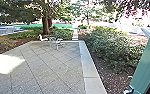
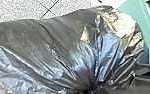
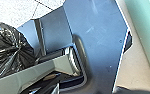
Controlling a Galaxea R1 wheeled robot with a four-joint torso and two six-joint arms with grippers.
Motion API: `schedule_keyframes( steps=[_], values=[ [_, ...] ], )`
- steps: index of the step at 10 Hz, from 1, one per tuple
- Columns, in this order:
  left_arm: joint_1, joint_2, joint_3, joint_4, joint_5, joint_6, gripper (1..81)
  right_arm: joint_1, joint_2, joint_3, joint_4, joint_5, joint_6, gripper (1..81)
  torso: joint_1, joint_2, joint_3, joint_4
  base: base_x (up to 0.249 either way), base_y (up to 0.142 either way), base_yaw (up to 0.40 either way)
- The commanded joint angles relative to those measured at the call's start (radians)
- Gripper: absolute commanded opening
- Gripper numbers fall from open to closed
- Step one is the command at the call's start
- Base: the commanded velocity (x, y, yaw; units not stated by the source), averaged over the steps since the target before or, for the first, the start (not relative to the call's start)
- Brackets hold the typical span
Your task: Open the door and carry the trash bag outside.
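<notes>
One dark, shiny trash bag (image 2: 53, 50) looms close to my left wrist camera, its plastic creased and catching blue and gold light. Its folds draw together at a tightly gathered neck (image 2: 91, 86), close in at the left wrist, and the body spreads from there away from the arm. I judge the left arm to be the nearer one and the one bearing the load, though I cannot tell whether its jaws are spread, pressed together or pinching the plastic. I cannot tell the state of the right jaws either. The bag's long axis is unclear to me, so any move ahead would turn on keeping that neck by the left wrist and letting the loose bulk follow without snagging. In my right wrist view the bag lies just beside a pale arm part (image 3: 46, 67), near my robot's wide dark plate (image 3: 98, 50). Close on my right in the head view stands a green panel (image 1: 147, 57), which I take for the door or part of its frame; the bag could rub on it. Ahead stretches sunlit paving (image 1: 46, 67), edged on the right by a pale border (image 1: 87, 67), with leafy shrubs (image 1: 111, 47) beyond it. Light metal chairs (image 1: 58, 43) stand at the far edge, near a tree trunk (image 1: 45, 25). I judge the way ahead leads outdoors.
</notes>
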Motion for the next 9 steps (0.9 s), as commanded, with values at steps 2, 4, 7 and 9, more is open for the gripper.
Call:
schedule_keyframes(
  steps=[2, 4, 7, 9],
  values=[
    [-0.043, 0.001, 0.000, 0.000, 0.049, 0.005, 1.0, 0.031, 0.004, 0.002, 0.002, -0.056, -0.002, 81.1, 0.000, 0.000, 0.000, 0.000, 0.000, 0.000, 0.000],
    [-0.043, -0.009, 0.000, -0.005, 0.049, -0.002, 1.0, 0.031, 0.004, 0.011, -0.001, -0.056, -0.002, 81.1, 0.000, 0.000, 0.000, 0.099, 0.000, 0.000, 0.000],
    [-0.043, -0.015, 0.000, -0.007, 0.048, -0.008, 1.0, 0.031, 0.004, 0.011, -0.001, -0.056, -0.002, 81.1, -0.001, 0.000, 0.000, 0.160, 0.000, 0.000, 0.000],
    [-0.054, -0.025, 0.006, -0.033, 0.049, -0.009, 1.0, 0.031, 0.004, 0.011, -0.001, -0.056, -0.002, 81.1, -0.001, 0.000, 0.000, 0.227, 0.000, 0.000, 0.000]
  ],
)
